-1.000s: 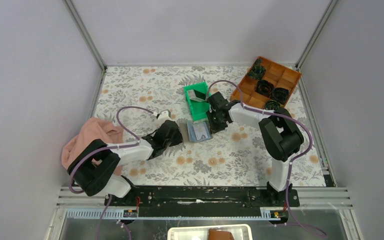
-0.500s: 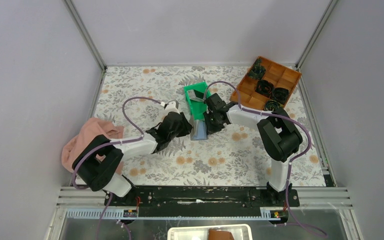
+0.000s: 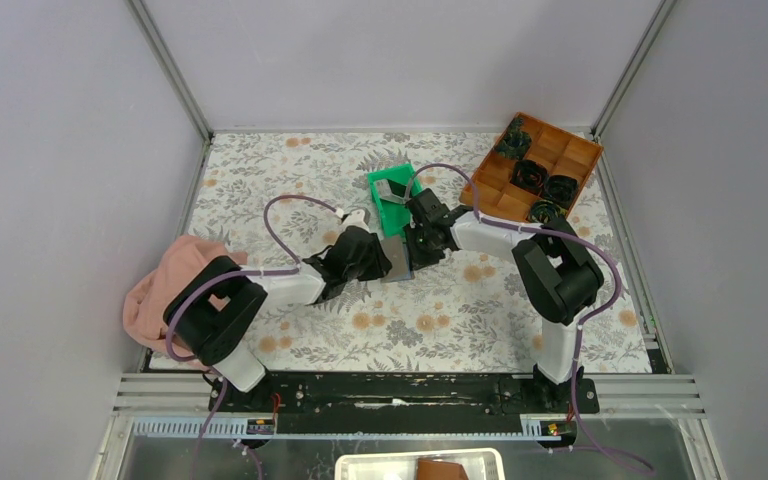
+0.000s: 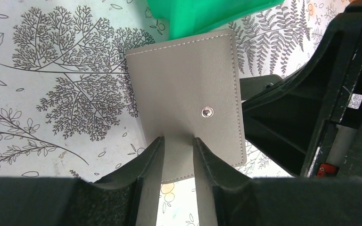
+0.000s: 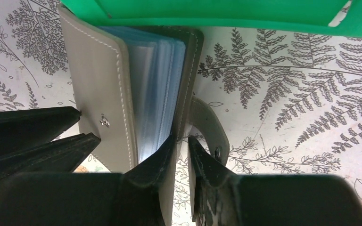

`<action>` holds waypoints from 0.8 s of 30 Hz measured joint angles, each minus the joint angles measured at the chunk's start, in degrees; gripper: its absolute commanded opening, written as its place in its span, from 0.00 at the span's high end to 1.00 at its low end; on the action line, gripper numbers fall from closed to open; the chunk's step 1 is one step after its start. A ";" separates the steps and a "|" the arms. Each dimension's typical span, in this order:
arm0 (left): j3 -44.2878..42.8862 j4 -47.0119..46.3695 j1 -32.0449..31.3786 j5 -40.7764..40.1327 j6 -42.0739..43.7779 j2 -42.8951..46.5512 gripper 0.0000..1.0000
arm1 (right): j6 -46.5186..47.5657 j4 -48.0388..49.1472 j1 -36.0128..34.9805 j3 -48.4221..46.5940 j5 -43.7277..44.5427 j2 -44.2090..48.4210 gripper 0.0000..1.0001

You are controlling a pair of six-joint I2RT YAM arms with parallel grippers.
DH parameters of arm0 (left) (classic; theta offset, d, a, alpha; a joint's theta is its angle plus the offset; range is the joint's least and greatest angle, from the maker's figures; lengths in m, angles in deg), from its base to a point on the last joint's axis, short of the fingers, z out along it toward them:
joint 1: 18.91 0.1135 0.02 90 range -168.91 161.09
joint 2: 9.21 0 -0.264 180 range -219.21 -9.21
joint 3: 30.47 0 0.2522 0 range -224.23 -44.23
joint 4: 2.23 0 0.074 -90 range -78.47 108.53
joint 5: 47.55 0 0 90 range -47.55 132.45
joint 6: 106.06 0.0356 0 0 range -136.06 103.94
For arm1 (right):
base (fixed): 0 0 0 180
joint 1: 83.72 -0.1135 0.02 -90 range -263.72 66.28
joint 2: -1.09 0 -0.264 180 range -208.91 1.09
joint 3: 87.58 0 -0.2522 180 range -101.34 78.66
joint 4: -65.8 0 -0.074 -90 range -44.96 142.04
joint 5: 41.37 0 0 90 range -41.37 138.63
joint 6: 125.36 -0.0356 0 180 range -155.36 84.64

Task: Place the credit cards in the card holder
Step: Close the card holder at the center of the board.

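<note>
The card holder (image 3: 397, 263), a grey wallet with a snap, lies on its back cover just in front of the green bin (image 3: 397, 205). In the right wrist view its cover (image 5: 101, 80) is half open over blue sleeves (image 5: 162, 80). My right gripper (image 5: 181, 141) is shut on the wallet's right cover. My left gripper (image 4: 178, 141) has its jaws a narrow gap apart, with its fingertips (image 5: 82, 136) at the outside of the left cover (image 4: 184, 84) and nothing between them. One grey credit card (image 3: 392, 188) and a black item lie in the green bin.
A brown compartment tray (image 3: 560, 150) with black parts sits at the back right. A pink cloth (image 3: 175, 285) lies at the left by the left arm. Grey walls close in the floral table on three sides.
The left gripper has swung right up to the wallet. The wallet went from lying open and flat to lying partly folded, in the right gripper.
</note>
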State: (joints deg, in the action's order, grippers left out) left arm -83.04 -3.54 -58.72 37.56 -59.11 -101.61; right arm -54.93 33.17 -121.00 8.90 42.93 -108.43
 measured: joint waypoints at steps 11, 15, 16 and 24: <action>-2.86 1.92 -0.02 1.09 0.61 -1.38 0.65 | -0.85 0.15 -1.18 0.02 0.04 -0.02 0.78; -5.92 4.31 -0.42 1.11 1.18 -3.32 0.66 | -0.85 0.13 -1.84 0.02 0.26 -0.02 0.78; -6.29 4.76 -0.50 1.11 1.22 -3.56 0.67 | -0.85 0.11 -1.86 0.02 0.48 -0.02 0.78; -8.35 7.93 -0.85 0.79 1.79 -5.05 0.70 | -0.79 -1.20 -1.77 0.44 2.43 1.03 0.73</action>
State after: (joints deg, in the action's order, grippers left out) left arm -91.39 4.39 -59.57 38.35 -57.31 -106.66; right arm -55.72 31.97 -122.77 9.34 45.36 -107.40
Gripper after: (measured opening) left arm 0.304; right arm 0.245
